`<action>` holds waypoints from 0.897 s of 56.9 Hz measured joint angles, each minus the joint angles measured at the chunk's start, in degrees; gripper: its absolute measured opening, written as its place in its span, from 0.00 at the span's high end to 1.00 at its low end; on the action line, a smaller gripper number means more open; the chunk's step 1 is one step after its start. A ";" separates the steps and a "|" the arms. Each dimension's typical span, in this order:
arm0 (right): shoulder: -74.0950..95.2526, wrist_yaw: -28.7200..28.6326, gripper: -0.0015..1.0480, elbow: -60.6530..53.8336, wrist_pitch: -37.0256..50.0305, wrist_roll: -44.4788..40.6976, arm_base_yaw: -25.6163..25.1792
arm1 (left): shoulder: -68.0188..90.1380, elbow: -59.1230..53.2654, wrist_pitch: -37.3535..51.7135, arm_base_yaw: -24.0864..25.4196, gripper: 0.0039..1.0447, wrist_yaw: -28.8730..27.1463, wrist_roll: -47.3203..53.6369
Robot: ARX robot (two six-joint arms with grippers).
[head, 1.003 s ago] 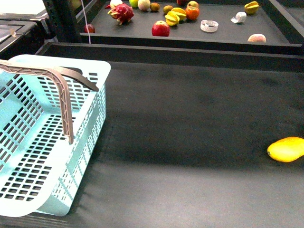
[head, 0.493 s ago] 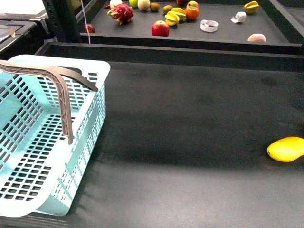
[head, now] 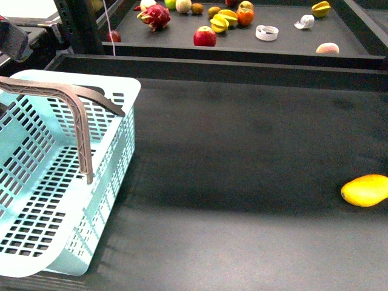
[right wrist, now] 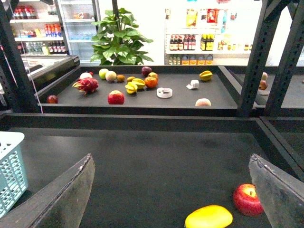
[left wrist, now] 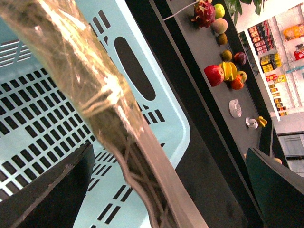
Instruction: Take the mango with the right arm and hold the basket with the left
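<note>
Mango (right wrist: 209,216) shows low between the two fingers of our right gripper (right wrist: 171,190) in the right wrist view, clear of both. Those jaws stand wide apart and grip nothing. Just beside the mango we see a red apple (right wrist: 247,199); we cannot tell whether the two touch.

Our left gripper (left wrist: 161,190) is likewise spread wide. Its dark fingers (left wrist: 47,190) sit on either side of the grey-brown handle (left wrist: 104,99), which runs between them, and neither finger presses on it as far as we can tell. Under that handle lies the light blue basket (head: 109,182).

In the front view the basket fills the near left corner of the desk (head: 242,151), with its handle raised across the opening. The mango rests at the right edge of the desk, toward the near side, well apart from the basket. Beyond the far edge, a second dark shelf (head: 285,45) carries a dragon fruit (head: 156,16), star fruits (head: 223,22) and other fruit.
</note>
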 joint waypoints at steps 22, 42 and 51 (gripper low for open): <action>0.00 0.00 0.08 0.00 0.00 0.00 0.00 | 8.85 7.69 2.73 4.96 0.05 1.46 -2.27; 0.00 0.00 0.08 0.00 0.00 0.00 0.00 | 10.21 7.85 2.93 3.91 0.72 1.18 -3.30; 0.00 0.00 0.08 0.00 0.00 0.00 0.00 | 7.58 7.43 -0.72 3.87 0.90 -0.02 -10.95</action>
